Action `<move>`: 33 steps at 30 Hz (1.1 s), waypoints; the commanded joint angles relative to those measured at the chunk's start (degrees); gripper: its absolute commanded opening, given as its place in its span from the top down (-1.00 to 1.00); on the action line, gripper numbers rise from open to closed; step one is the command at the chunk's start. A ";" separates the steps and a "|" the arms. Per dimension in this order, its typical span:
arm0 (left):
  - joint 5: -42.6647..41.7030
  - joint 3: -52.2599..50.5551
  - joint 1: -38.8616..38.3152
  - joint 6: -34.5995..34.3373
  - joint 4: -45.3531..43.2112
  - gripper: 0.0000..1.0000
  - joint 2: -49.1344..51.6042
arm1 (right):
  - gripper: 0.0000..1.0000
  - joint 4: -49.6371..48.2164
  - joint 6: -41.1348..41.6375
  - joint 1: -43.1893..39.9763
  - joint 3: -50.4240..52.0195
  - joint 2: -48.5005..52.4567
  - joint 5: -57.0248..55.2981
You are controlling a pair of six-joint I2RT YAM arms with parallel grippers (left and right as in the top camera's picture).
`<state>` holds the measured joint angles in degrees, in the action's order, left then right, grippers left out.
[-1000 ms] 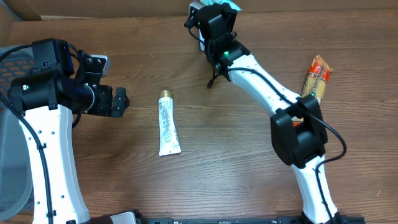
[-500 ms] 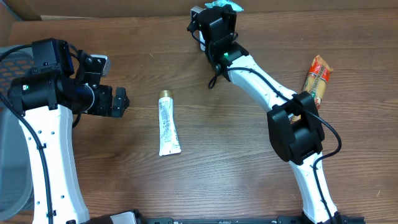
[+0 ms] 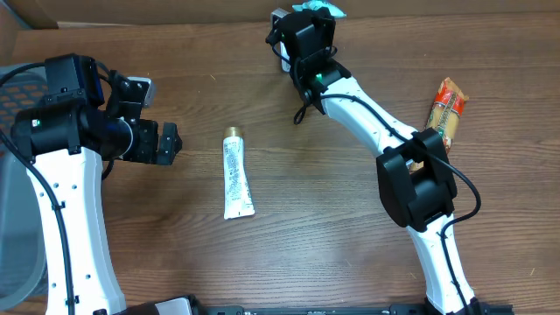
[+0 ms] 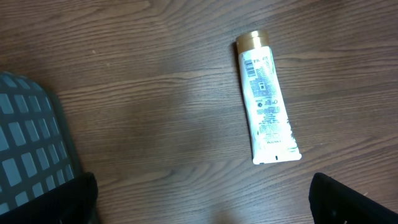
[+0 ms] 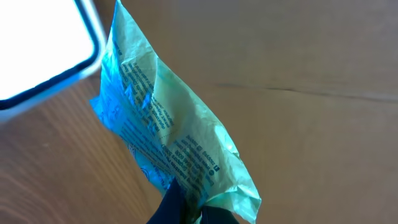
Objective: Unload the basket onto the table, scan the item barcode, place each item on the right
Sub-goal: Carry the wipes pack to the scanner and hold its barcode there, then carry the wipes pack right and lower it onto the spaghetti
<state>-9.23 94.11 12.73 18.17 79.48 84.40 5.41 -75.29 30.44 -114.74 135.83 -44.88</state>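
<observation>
Left arm [image 3: 66,201]: white link rises from the near tabletop edge to a black wrist, forearm turned toward the centre. Left hand [image 3: 156,115]: fingers spread fully wide, nothing between them, held above the tabletop; in the wrist view only the two dark fingertips [image 4: 348,199] show, at the lower corners.

Right arm [image 3: 367,114]: stretched from the near edge through a black elbow to the far edge. Right hand [image 3: 308,12]: clamped tight on a teal packet [image 5: 174,137].
</observation>
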 commanded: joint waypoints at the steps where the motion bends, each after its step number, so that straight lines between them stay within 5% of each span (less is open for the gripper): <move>1: -0.70 0.44 -0.07 0.02 -0.07 -0.99 -0.50 | 0.93 2.73 7.19 0.46 -0.94 -6.29 1.09; 7: -0.70 0.44 -0.07 0.02 -0.07 -0.99 -0.50 | 0.92 19.08 19.47 0.31 -1.03 -17.20 5.84; 13: -0.70 0.44 -0.07 0.02 -0.04 -0.99 -0.50 | 0.92 40.83 43.19 -2.43 -1.16 -30.75 23.93; 19: -0.70 0.44 -0.07 0.04 -0.04 -0.99 -0.50 | 0.93 56.30 65.20 -13.44 -1.16 -39.58 52.65; 24: -0.70 0.44 -0.07 0.02 -0.04 -0.99 -0.50 | 0.93 66.97 79.28 -24.63 -0.92 -40.17 59.58; 33: -0.70 0.44 -0.07 0.02 -0.04 -0.99 -0.50 | 0.93 75.43 82.84 -36.28 7.37 -33.03 59.54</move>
<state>-9.26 94.11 12.73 18.17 79.50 84.40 81.08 4.80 -4.82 -110.65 100.68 12.36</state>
